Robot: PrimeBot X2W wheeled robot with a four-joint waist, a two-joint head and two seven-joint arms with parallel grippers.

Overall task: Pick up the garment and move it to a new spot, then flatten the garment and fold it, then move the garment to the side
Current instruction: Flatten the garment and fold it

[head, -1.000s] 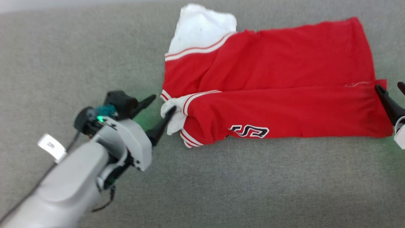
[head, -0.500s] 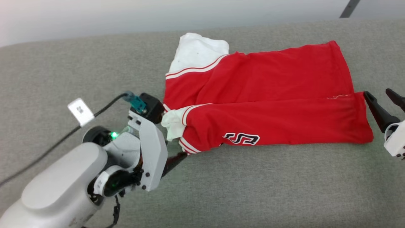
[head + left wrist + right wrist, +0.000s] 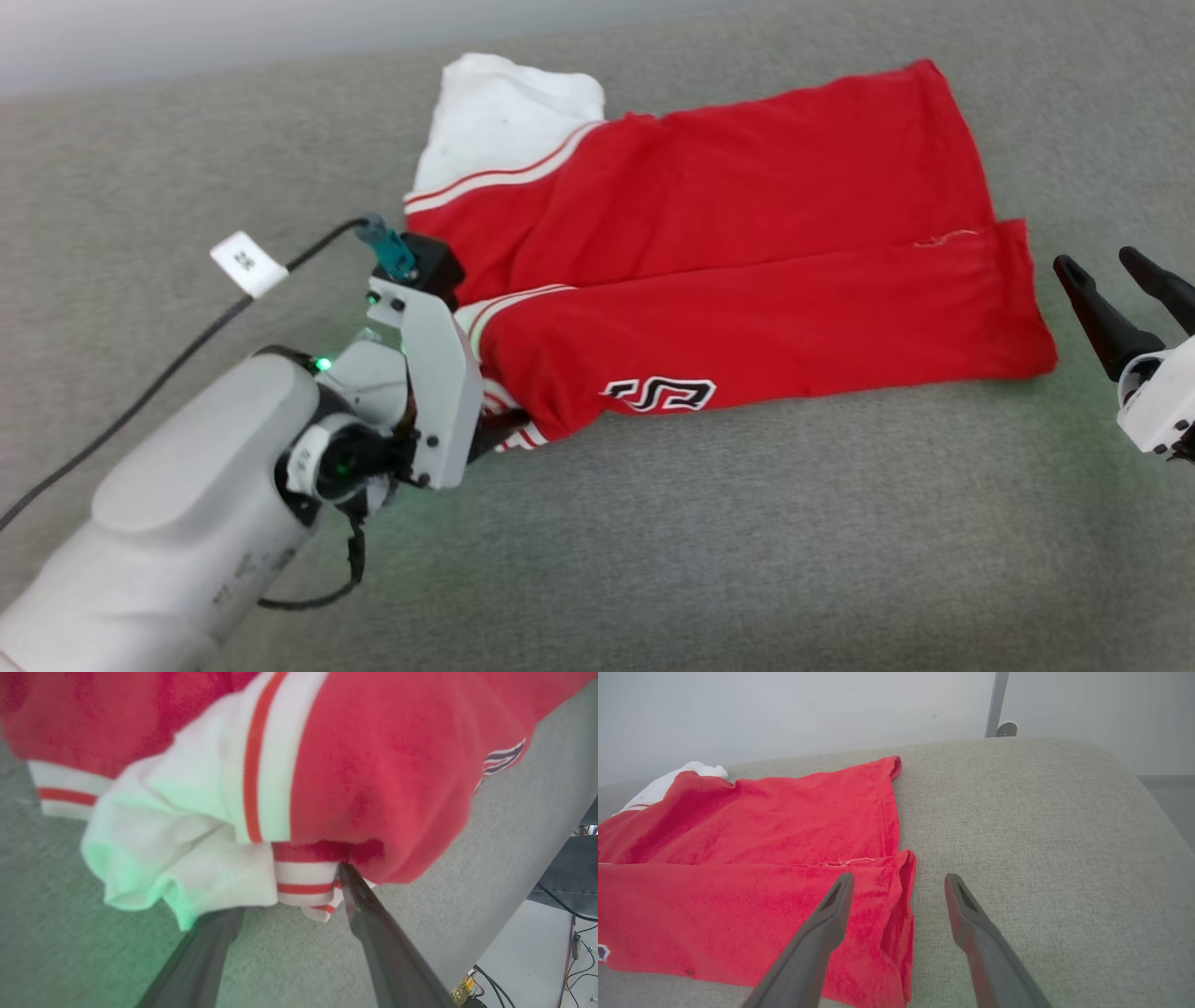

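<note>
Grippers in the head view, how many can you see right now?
2. The left gripper is at lower left, fingers at the jersey's striped corner. The right gripper is at the right edge, fingers apart, clear of the jersey's hem.

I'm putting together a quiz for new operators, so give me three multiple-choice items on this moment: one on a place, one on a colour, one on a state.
1. Where is the right hand relative to the garment?
A. over its white part
B. beside its red hem
C. on the lettering

2. What colour is the lettering?
A. blue
B. yellow
C. black, outlined white

3. How does the left hand stand?
A. open, a finger on either side of the striped trim
B. shut, clear of the cloth
C. shut on the red hem

Answers:
1. B: the head view shows it off the hem end, over the grey cushion.
2. C: the head view shows black letters with white edges.
3. A: the left wrist view shows its fingers apart with the trim between them.
</note>
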